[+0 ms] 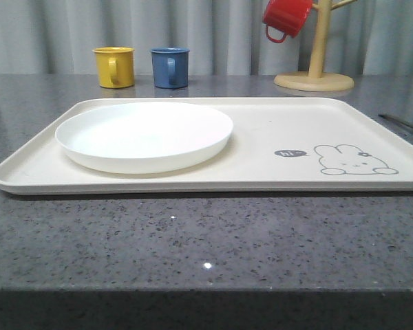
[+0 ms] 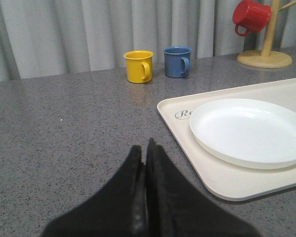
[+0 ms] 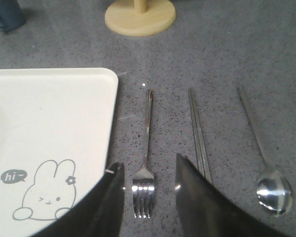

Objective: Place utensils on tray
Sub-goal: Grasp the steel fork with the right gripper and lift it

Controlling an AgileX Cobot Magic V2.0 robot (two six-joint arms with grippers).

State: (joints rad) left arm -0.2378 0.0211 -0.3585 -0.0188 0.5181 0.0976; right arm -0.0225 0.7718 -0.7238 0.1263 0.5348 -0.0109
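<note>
Right gripper (image 3: pixel 149 185): open; the two fingers stand either side of the fork's head, above it, touching nothing that can be seen.
Left gripper (image 2: pixel 144 163): fingers pressed together, nothing between them; it hangs over bare table off the tray's left end.
Fork (image 3: pixel 146 158): flat on the table just beside the tray's right edge, tines toward the right gripper, handle running toward the table's far edge.
Chopsticks (image 3: pixel 198 133): flat on the table, next to the fork on the side away from the tray, roughly parallel to it; the near ends pass under the right gripper's finger.
Spoon (image 3: pixel 266 163): flat on the table, beyond the chopsticks, bowl at the near end; apart from them.
Tray (image 1: pixel 261 130): lies on the table; its front rim is close to the table's front edge.
Plate (image 1: pixel 144 134): sits in the tray's left half, empty.
Tray right half: bare except for the printed rabbit (image 1: pixel 353 159) near the front right corner.
Yellow mug (image 1: pixel 114 67), blue mug (image 1: pixel 170 67): side by side behind the tray's left half, near the table's far edge, apart from the tray.
Mug stand (image 1: pixel 314 69): behind the tray's right half; a red mug (image 1: pixel 286 18) hangs on it.
Open room: bare table between the three utensils, and left of the tray.
</note>
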